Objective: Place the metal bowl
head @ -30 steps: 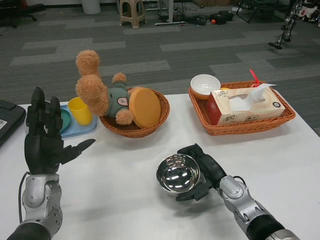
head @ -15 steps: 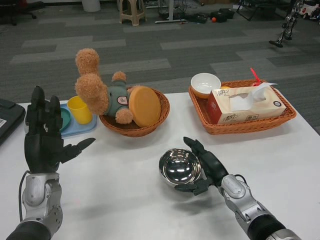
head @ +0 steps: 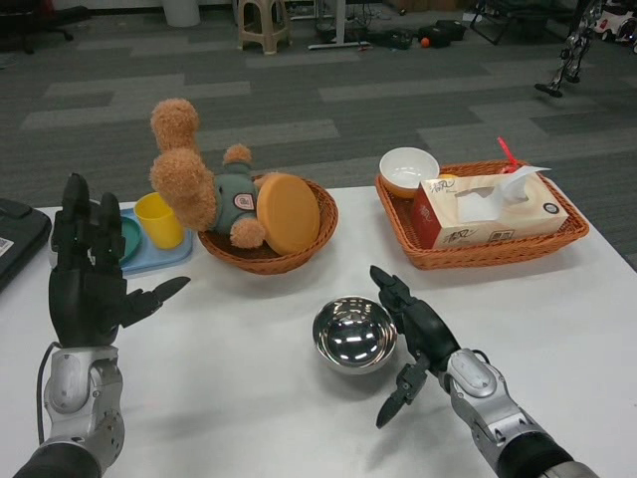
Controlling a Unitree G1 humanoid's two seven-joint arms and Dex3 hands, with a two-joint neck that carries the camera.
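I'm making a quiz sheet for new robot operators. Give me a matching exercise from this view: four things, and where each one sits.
Things:
1. metal bowl
2. tissue box
3. plush toy
4. yellow cup

Places:
A. on the blue tray
B. in the round basket
C. on the bare table, beside the right hand
D. in the rectangular basket

Pairs: 1-C, 2-D, 3-B, 4-A

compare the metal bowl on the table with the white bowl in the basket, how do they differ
The metal bowl is shiny and mirror-like; the white bowl is matte white. The metal bowl stands upright on the bare white table, beside the right hand; the white bowl lies tilted at the back left corner of the rectangular wicker basket, next to the tissue box. Both are round, open and apparently empty.
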